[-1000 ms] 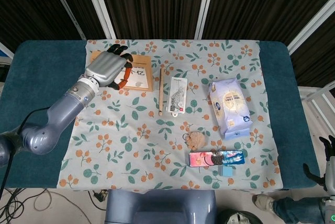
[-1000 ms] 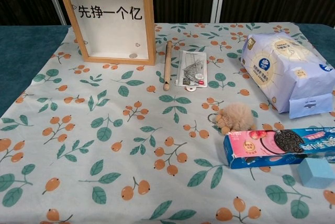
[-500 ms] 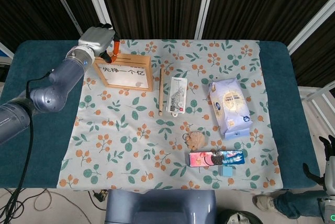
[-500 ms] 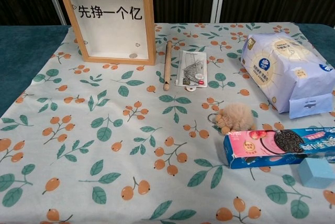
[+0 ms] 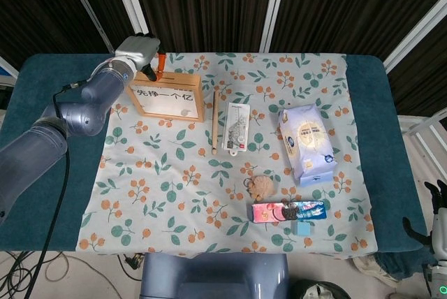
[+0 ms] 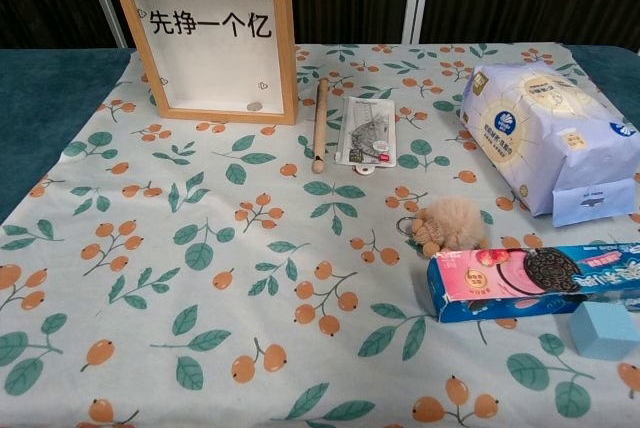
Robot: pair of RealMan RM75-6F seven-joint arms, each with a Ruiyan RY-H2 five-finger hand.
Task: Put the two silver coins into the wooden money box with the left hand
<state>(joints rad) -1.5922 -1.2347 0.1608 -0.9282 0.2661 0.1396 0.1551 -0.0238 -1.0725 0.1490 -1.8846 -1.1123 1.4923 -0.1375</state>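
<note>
Head view: the robot's left hand [image 5: 142, 50] is hovering behind the top edge of the wooden money box [image 5: 167, 94], which is standing upright near the far left of a tabletop [image 5: 42, 89] covered with a leaf-and-berry cloth [image 5: 174, 187]. Its fingers are curling downward toward the box's top; whether they are pinching a coin is too small to tell. To the right of the box, a wooden stick [image 5: 214, 124] and a flat packaged item [image 5: 236, 126] are lying side by side. Further right, a pale blue tissue pack [image 5: 306, 144] is lying, and nearer the front a fluffy tan keychain [image 5: 262, 186], a cookie box [image 5: 290, 211] and a small blue cube [image 5: 303, 229] are resting. The right hand [image 5: 438, 219] is hanging low at the far right edge, off the tabletop, and it is open and empty.

Chest view: neither hand is showing. The money box [image 6: 210, 38] is facing the camera with Chinese lettering on its clear front, and one silver coin [image 6: 255, 106] is lying inside at the bottom. The second coin is not visible anywhere on the cloth.

Coins are likely thin, rigid, light and slippery, so a pinch across the flat faces, edge lined up with the top slot, looks the safest hold.
</note>
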